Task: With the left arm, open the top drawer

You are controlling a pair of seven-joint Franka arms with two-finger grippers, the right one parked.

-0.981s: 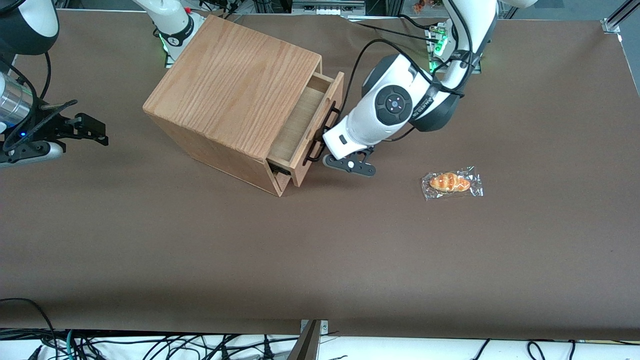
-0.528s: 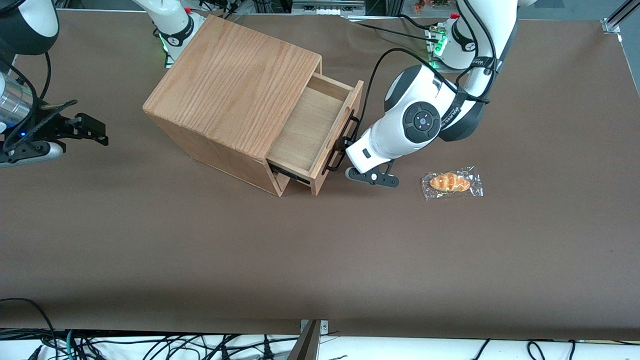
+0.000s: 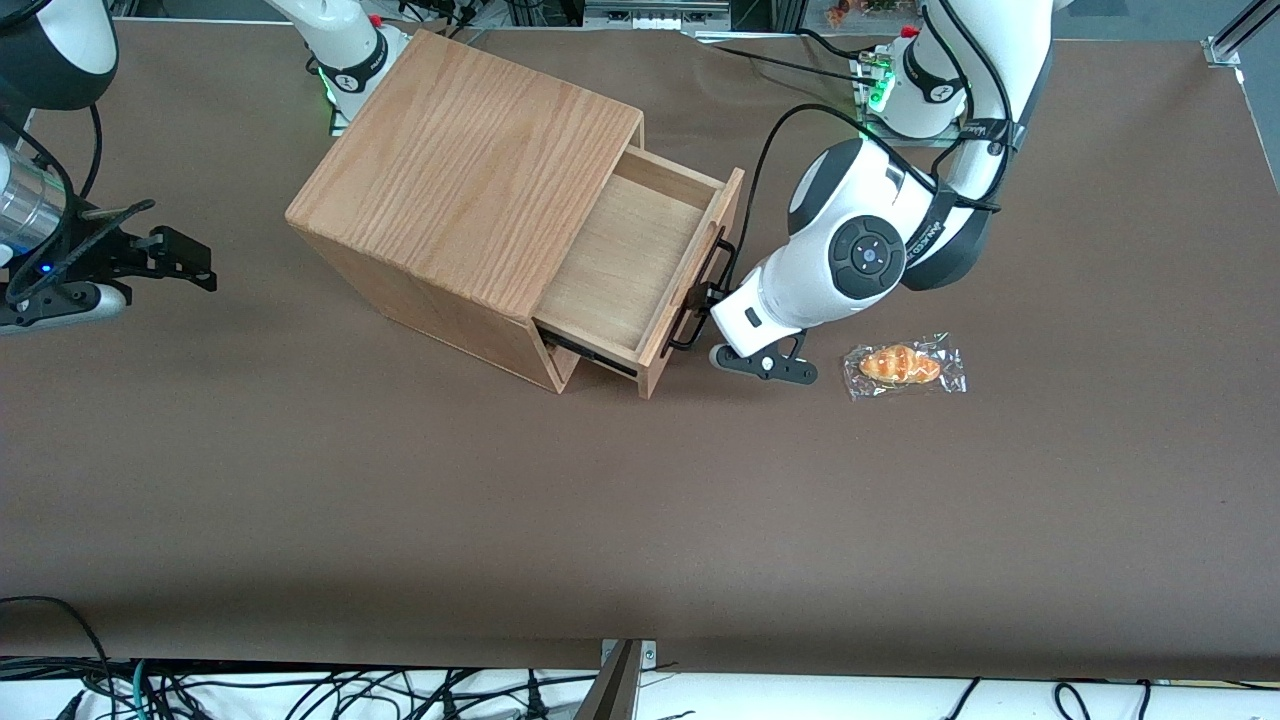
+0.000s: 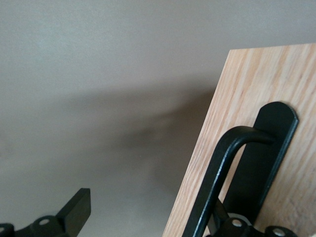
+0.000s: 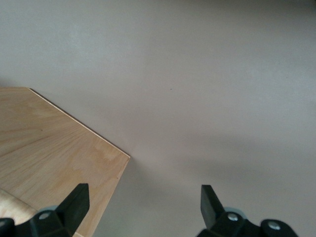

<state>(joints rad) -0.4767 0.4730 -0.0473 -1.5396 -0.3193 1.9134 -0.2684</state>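
Brown matte table covering (image 3: 640,500) lay flat, with loose black cables (image 3: 300,690) along its edge nearest the front camera. The oak-grain wooden box (image 3: 465,180) stood on it, its light wood top drawer (image 3: 640,265) pulled well out, pale plywood floor exposed. The glossy white left arm (image 3: 860,255) held its black two-finger gripper (image 3: 712,300) at the long thin black bar handle (image 3: 705,290), fingers spread apart, one finger (image 4: 74,212) clear of the panel. A wrapped orange pastry (image 3: 903,365) lay near the gripper.
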